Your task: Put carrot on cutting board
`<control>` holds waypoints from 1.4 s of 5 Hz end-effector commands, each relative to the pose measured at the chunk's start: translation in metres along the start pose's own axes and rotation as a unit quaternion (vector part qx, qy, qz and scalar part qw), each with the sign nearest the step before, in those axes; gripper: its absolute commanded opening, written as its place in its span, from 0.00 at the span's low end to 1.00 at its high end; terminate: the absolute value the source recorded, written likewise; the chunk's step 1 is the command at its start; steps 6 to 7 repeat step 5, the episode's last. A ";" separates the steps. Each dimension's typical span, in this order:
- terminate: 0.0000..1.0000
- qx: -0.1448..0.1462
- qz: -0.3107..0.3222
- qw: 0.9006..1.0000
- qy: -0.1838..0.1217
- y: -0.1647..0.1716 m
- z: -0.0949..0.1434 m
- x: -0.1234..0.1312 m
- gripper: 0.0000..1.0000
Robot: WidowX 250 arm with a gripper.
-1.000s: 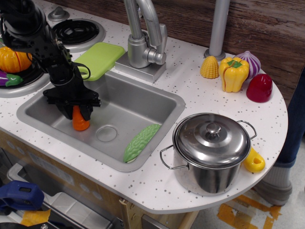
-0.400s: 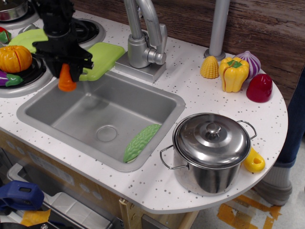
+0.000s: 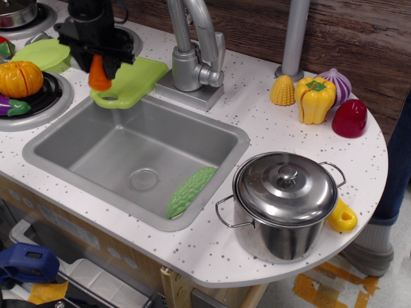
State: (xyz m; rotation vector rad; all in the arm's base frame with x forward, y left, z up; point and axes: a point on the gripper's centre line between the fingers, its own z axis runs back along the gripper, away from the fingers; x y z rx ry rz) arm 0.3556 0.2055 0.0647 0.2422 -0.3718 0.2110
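My black gripper (image 3: 97, 59) is shut on the small orange carrot (image 3: 99, 75) and holds it in the air, point up in the fingers, over the near left end of the light-green cutting board (image 3: 131, 81). The board lies flat on the counter between the sink and the stove, its handle hole toward the sink edge. The carrot hangs above the board and I cannot tell whether it touches it.
The steel sink (image 3: 212, 131) holds a bumpy green gourd (image 3: 190, 190). A faucet (image 3: 191, 51) stands to the right of the board. A ribbed orange pumpkin (image 3: 19, 78) sits on the left burner. A lidded pot (image 3: 285, 200), corn, yellow pepper, onion and a red toy are at the right.
The gripper lifted the carrot out of the sink, up and back, so it now hangs over the cutting board.
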 end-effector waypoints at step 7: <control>1.00 -0.066 0.009 0.997 -0.043 0.001 -0.011 0.020 1.00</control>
